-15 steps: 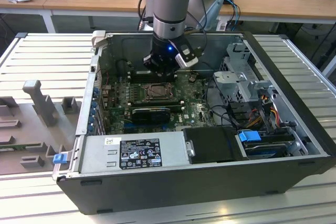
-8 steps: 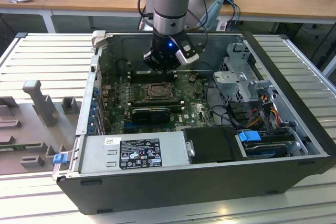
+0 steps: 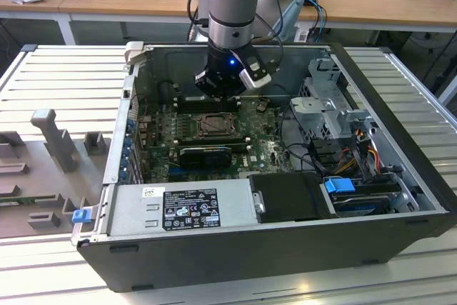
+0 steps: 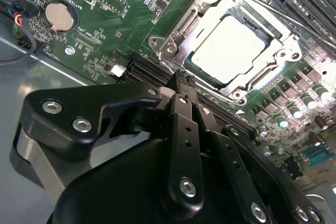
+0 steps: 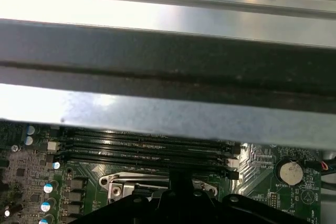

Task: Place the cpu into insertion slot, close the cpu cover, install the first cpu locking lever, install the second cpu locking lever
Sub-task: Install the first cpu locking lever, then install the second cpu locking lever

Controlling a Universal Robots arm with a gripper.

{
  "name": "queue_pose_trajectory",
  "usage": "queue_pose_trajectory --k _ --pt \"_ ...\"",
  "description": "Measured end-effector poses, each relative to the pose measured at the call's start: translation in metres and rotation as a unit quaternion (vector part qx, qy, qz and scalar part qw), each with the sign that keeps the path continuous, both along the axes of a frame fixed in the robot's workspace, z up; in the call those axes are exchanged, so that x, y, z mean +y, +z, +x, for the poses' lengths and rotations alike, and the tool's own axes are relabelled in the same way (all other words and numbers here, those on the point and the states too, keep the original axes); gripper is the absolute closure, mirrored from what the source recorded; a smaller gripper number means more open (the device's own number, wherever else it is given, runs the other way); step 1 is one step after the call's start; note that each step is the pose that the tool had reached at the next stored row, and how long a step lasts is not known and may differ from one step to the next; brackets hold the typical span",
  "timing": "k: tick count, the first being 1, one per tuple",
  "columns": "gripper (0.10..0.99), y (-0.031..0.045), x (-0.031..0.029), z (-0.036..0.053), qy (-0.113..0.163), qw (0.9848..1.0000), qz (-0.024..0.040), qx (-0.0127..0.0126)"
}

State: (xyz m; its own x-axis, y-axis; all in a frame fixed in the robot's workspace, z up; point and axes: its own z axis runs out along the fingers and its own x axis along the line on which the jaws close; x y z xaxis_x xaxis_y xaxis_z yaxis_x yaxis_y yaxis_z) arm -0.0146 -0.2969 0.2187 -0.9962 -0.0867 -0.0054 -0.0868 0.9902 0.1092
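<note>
Arm: my arm [image 3: 232, 5] comes down from the upper middle of the exterior view, nearly vertical, wrist pointing into the open case [image 3: 285, 248].
Tool: my tool [image 3: 220, 91] hangs above the board [image 3: 164, 141], just behind the slot [image 3: 213, 126], at the centre of the exterior view. In the second wrist view the tool [image 4: 181, 80] fills the lower half, its black fingers [image 4: 184, 129] pressed together with no gap and nothing between them: clenched, empty.
Tool tip: in the second wrist view it ends just beside the lower left corner of the slot [image 4: 173, 45], over the black connectors; whether it touches the board I cannot tell.
Cpu: the pale square cpu [image 4: 228, 48] lies flat inside the slot, upper right of the second wrist view.
Cover: the grey metal cover [image 4: 247, 11] lies down around the cpu, framing it.
Levers: thin and hard to make out; I cannot tell how they sit.
Memory slots: long black memory slots [image 5: 147, 148] run across the first wrist view, between the case wall [image 5: 168, 77] and the socket edge [image 5: 136, 184].
Battery: a round coin cell [image 4: 59, 16] sits at the upper left of the second wrist view.
Tabletop: the case rests on a ribbed metal tabletop [image 3: 71, 76].
</note>
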Motion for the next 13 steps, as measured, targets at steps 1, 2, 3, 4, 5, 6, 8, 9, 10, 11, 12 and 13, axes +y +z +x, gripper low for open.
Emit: queue_pose_trajectory --k 1,2,3,4,5,6,8,9,10,11,12,13 --pt "0.98 0.0001 -0.0004 0.0 0.0 1.0 -0.0001 0.0" --pt "0.98 0.0 -0.0006 0.0 0.0 1.0 0.0 0.0" --pt "0.98 0.0001 -0.001 0.0 0.0 1.0 -0.0001 0.0001" --pt "0.98 0.0 -0.0013 0.0 0.0 1.0 -0.0001 0.0" --pt "0.98 0.0001 -0.0019 0.0 0.0 1.0 -0.0001 0.0" --pt "0.98 0.0001 -0.0031 0.0 0.0 1.0 -0.0001 0.0001" --pt "0.98 0.0001 -0.0042 0.0 0.0 1.0 -0.0001 0.0" --pt "0.98 0.0001 -0.0054 0.0 0.0 1.0 -0.0001 0.0001" --pt "0.98 0.0 -0.0058 0.0 0.0 1.0 0.0 0.0" --pt "0.98 0.0001 -0.006 0.0 0.0 1.0 -0.0001 0.0" --pt "0.98 0.0007 -0.0061 -0.0001 0.0 1.0 -0.0002 0.0001" --pt "0.98 0.0015 -0.0061 0.0 0.0 1.0 -0.0001 0.0001"
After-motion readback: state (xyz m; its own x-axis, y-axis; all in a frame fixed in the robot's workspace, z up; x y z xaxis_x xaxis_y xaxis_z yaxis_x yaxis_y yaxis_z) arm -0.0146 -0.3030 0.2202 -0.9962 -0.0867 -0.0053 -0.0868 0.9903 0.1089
